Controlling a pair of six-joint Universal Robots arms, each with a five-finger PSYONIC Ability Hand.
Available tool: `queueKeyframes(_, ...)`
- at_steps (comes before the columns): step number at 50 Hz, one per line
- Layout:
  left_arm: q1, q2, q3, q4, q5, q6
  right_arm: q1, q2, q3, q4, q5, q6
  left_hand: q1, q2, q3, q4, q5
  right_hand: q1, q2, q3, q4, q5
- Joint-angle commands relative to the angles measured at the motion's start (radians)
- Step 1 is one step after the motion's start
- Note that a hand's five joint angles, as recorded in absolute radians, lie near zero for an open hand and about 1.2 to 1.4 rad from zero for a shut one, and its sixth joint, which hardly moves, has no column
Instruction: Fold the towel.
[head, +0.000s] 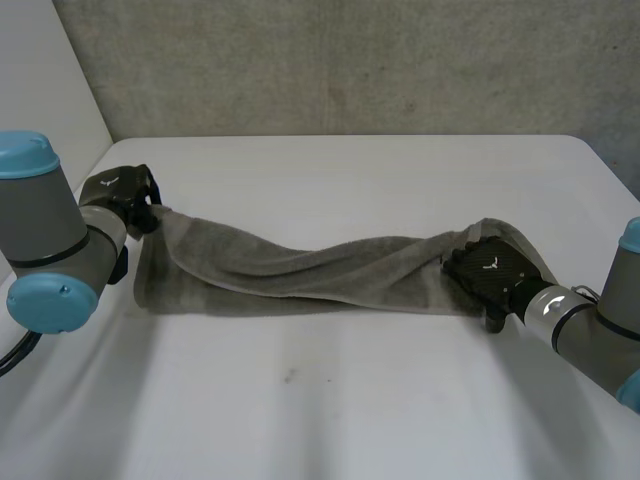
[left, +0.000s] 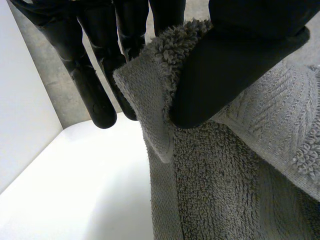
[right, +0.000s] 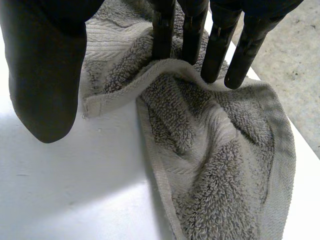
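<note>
A white table (head: 330, 400) takes up the middle and lower part of the head view. Its far edge runs across the upper third of the frame, with a rounded corner at the upper right. A small dark speck (head: 288, 377) sits on its surface just below centre. Across the top of the frame stands a rough grey wall (head: 350, 60), mottled with faint stains. At the upper left a plain white panel (head: 45, 70) rises beside the table and meets the wall along a slanting edge.
</note>
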Motion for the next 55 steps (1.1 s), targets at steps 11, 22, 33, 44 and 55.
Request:
queueKeyframes(11,0.0,-0.001,-0.017,0.029,0.0,0.001,0.021,0.035,-0.05,-0.057,0.004,0.011,0.2,0.179,0.18,0.177,0.194,0.149,0.149,0.162,0.176,0.193)
queueKeyframes(22,0.0,-0.001,-0.021,0.034,0.0,0.001,0.029,0.07,-0.079,-0.057,0.008,0.009,0.2,0.179,0.18,0.177,0.194,0.222,0.222,0.235,0.249,0.266)
queueKeyframes(33,0.0,-0.002,-0.021,0.035,0.0,0.001,0.036,0.107,-0.122,-0.059,0.011,0.006,0.2,0.179,0.18,0.177,0.194,0.445,0.445,0.459,0.473,0.49)
queueKeyframes(44,0.0,-0.001,-0.021,0.035,0.0,0.001,0.036,0.103,-0.176,-0.047,0.023,0.018,0.2,0.179,0.18,0.177,0.194,1.011,1.011,1.024,1.038,1.055)
queueKeyframes(55,-0.009,0.076,-0.026,0.009,0.003,0.004,0.027,-0.16,-0.196,-0.022,0.056,0.244,0.2,0.179,0.18,0.177,0.194,1.011,1.011,1.024,1.038,1.055)
